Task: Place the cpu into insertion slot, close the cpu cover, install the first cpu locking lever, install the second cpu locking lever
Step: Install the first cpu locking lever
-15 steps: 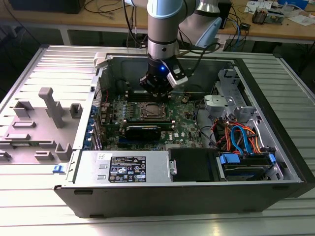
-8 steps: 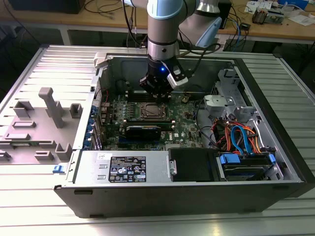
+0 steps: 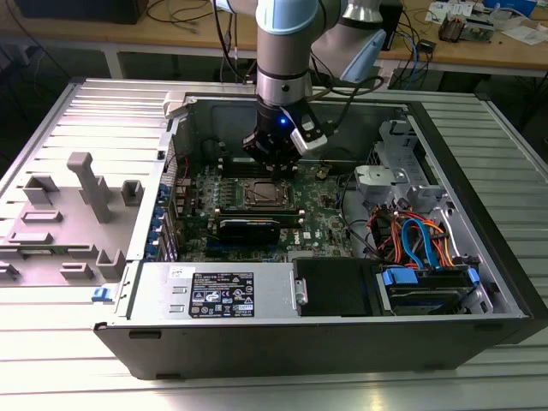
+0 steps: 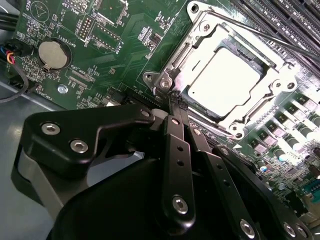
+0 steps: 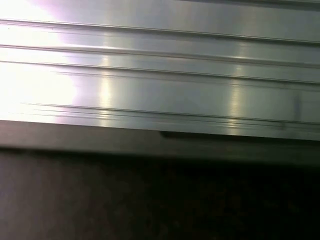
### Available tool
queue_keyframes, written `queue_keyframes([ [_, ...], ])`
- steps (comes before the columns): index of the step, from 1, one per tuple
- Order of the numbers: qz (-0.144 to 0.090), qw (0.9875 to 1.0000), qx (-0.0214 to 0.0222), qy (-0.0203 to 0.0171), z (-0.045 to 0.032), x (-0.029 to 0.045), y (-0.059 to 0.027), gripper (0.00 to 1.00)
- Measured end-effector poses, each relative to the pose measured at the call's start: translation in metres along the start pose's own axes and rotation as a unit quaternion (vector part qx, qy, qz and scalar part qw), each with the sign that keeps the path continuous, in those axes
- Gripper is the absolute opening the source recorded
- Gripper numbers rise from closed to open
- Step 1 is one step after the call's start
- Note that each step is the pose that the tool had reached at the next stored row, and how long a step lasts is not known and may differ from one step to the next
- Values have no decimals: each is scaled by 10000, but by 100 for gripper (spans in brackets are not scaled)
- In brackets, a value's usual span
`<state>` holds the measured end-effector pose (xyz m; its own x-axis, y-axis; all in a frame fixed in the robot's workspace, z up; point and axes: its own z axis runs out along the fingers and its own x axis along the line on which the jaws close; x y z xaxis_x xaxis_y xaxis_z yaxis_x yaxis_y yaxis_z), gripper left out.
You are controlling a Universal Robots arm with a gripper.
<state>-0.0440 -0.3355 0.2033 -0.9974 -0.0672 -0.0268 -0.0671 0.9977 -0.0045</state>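
The cpu (image 4: 223, 81) lay flat in the insertion slot (image 4: 260, 60), its pale metal top showing through the square opening of the cpu cover (image 4: 205, 40), which seemed to lie down over it. So the first two steps looked done, and the work in hand was judged to be the locking levers. In the second wrist view the gripper (image 4: 176, 100) had its jaws pressed together, holding nothing, with the tips just at the corner of the socket frame. A thin metal lever (image 4: 280, 40) ran along the far side of the cover; whether it was already hooked could not be told. To finish a lever, the tips would have to push the rod down and then sideways under its catch, without sliding onto the green board (image 4: 125, 50).

The exterior view gave what the wrist cameras did not: the whole open computer case (image 3: 479, 257) resting on the ribbed table (image 3: 86, 111), with the arm (image 3: 287, 51) coming straight down over the socket (image 3: 264, 192) in the middle of the board. The second wrist view alone gave the close detail of the cover and the round battery (image 4: 52, 55). The first wrist view showed ribbed metal (image 5: 160, 80) and a dark band, not the socket.
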Motion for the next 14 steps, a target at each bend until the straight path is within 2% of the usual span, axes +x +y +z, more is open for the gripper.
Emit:
queue_keyframes([
  [5, 0, 10000, -7, -1, 10, -1, 0, 11],
  [7, 1, 10000, -15, -4, -7, -2, 1, 11],
  [8, 0, 10000, -15, -3, -65, -4, 1, 11],
  [10, 0, 10000, -14, -2, -66, -1, -40, 11],
  [14, 0, 10000, -14, -2, -66, 0, -48, 11],
])
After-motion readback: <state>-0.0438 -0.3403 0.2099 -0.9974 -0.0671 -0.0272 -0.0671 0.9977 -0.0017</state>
